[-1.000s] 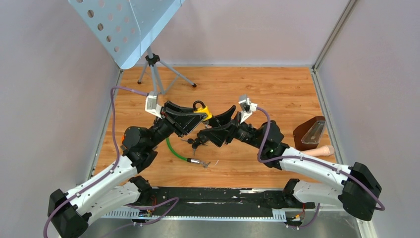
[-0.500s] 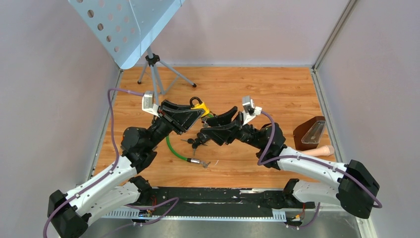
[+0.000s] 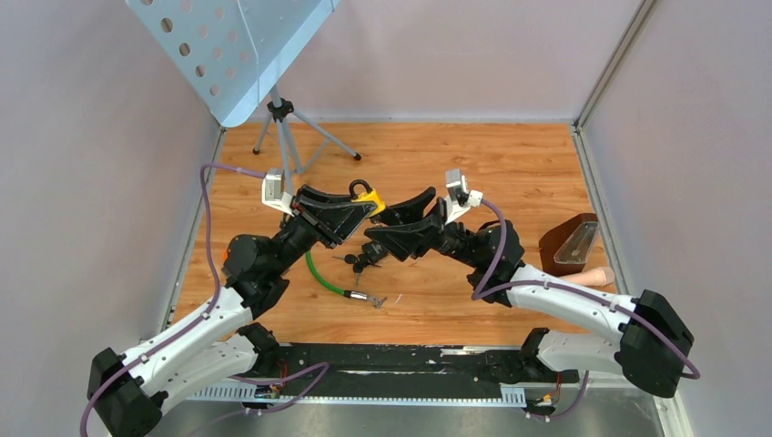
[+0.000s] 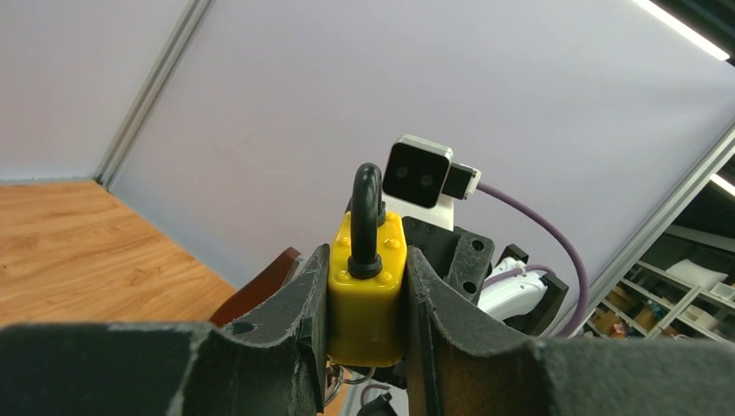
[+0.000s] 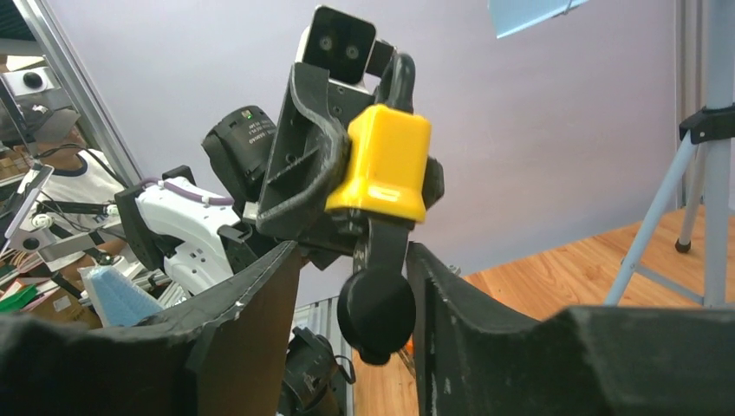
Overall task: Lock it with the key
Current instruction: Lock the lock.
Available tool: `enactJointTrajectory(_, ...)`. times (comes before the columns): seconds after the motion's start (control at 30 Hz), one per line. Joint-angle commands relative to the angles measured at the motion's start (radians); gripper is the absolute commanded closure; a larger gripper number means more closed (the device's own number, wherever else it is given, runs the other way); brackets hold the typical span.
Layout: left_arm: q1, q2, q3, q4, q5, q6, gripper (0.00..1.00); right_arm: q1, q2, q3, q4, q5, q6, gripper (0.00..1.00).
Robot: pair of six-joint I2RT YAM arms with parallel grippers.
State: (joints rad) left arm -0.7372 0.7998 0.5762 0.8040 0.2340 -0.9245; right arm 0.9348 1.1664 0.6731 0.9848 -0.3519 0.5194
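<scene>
A yellow padlock (image 4: 367, 299) with a black shackle sits upright, squeezed between the two fingers of my left gripper (image 4: 367, 286), which is shut on its body. In the top view the padlock (image 3: 369, 199) is held above the wooden floor at mid-table. A key (image 5: 377, 303) with a round black head hangs from the underside of the padlock (image 5: 386, 165). My right gripper (image 5: 354, 253) stands open around that head: the head lies against the right finger, with a gap to the left finger. Further keys (image 3: 360, 262) lie on the floor below.
A green cable (image 3: 323, 276) with a metal end lies on the floor below the grippers. A perforated music stand (image 3: 232, 45) on a tripod (image 3: 287, 137) stands at the back left. A brown container (image 3: 566, 244) and a pink object (image 3: 596, 276) sit at the right edge.
My right gripper has moved up to the padlock's underside and its jaws have narrowed around the key head. The left gripper stayed almost still with the padlock.
</scene>
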Motion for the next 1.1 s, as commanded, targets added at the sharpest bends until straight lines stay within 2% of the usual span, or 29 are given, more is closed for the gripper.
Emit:
enactJointTrajectory(0.0, 0.002, -0.019, 0.004, 0.092, -0.021, -0.017, 1.0, 0.006, 0.009, 0.06, 0.047, -0.008, -0.028, 0.55)
enactJointTrajectory(0.3, 0.002, -0.02, 0.006, 0.097, -0.031, -0.011, 1.0, 0.006, 0.001, 0.011, 0.016, -0.004, 0.004, 0.76)
enactJointTrajectory(0.43, 0.002, -0.018, 0.003, 0.101, -0.032, -0.012, 1.0, 0.005, -0.001, 0.007, 0.007, 0.005, 0.022, 0.82)
enactJointTrajectory(0.47, 0.002, -0.017, 0.004, 0.104, -0.033, -0.014, 1.0, 0.006, 0.001, 0.009, 0.005, 0.004, 0.023, 0.81)
enactJointTrajectory(0.57, 0.002, -0.019, -0.001, 0.111, -0.039, -0.019, 1.0, 0.005, 0.005, 0.009, 0.009, -0.002, 0.025, 0.7)
enactJointTrajectory(0.67, 0.002, -0.023, -0.004, 0.116, -0.058, -0.026, 1.0, 0.006, 0.007, -0.008, 0.041, 0.001, 0.024, 0.44)
enactJointTrajectory(0.73, 0.002, -0.026, -0.005, 0.118, -0.068, -0.028, 1.0, 0.006, 0.006, -0.02, 0.06, 0.005, 0.022, 0.38)
enactJointTrajectory(0.83, 0.002, -0.025, -0.007, 0.118, -0.075, -0.035, 1.0, 0.006, 0.007, -0.022, 0.067, 0.009, 0.013, 0.4)
enactJointTrajectory(1.07, 0.002, -0.021, -0.019, 0.133, -0.088, -0.054, 1.0, 0.007, 0.025, 0.004, 0.081, 0.007, -0.005, 0.59)
